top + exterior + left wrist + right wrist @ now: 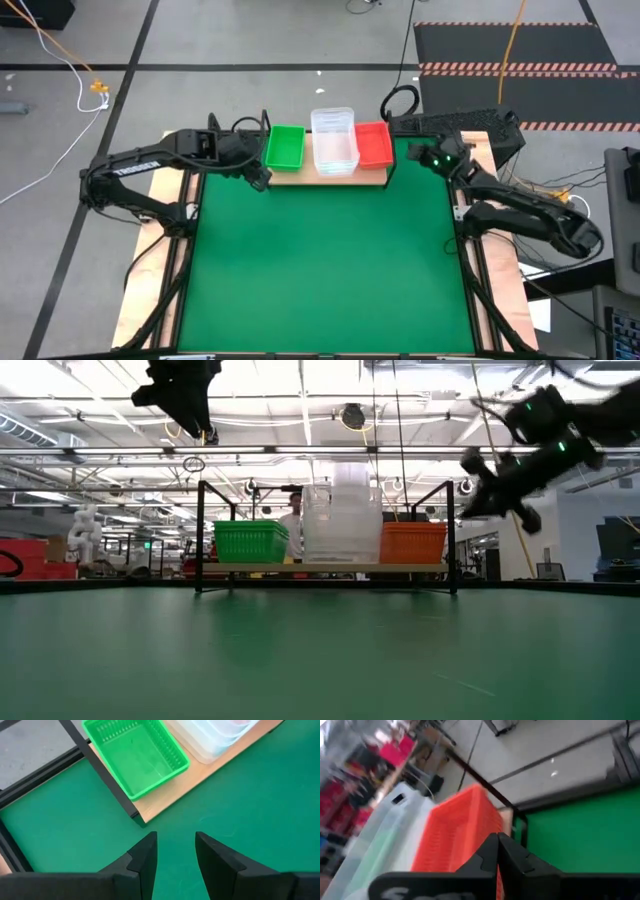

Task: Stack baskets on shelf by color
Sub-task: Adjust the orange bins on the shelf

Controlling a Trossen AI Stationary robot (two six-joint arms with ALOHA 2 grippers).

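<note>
Hovering L of shelf (pixel 330 178), left gripper (pixel 175 852) open & empty; right gripper (pixel 497 851) closed, empty.

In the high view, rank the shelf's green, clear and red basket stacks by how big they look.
1. Clear baskets: largest.
2. Green basket and red basket: alike, not ranked.
The clear stack stands taller, nearer the camera, so its size is unsure.

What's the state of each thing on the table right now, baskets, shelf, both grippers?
green baskets: stacked on the shelf, left end, upright
clear baskets: stacked in the middle, tallest pile
red baskets: stacked at the right end
shelf: standing at the mat's far edge
left gripper: empty, fingers open, beside the shelf's left end
right gripper: empty, fingers shut, near the red baskets
</note>
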